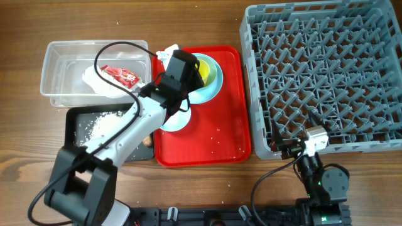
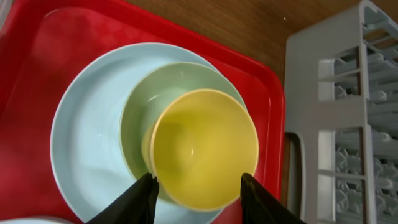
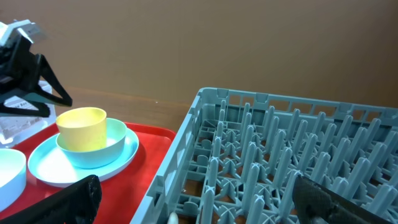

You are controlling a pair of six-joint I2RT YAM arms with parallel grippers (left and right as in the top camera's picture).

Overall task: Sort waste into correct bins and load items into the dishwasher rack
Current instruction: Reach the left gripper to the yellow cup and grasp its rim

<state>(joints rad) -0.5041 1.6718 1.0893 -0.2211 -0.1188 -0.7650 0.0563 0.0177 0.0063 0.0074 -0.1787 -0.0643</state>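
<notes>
Near right on the counter [image 1: 207, 188], the right arm sits folded by the dishwasher rack [image 1: 320, 69], right gripper [image 3: 196, 193] spread wide, empty. From the near left, the left arm stretches diagonally far over the red tray [image 1: 220, 138]. Its left gripper [image 2: 199, 183] is released, pointing down just above the rim of the yellow cup [image 2: 202, 146], which stands upright, mouth up, in the pale green bowl [image 2: 137, 118] on the light blue plate [image 2: 87, 137].
</notes>
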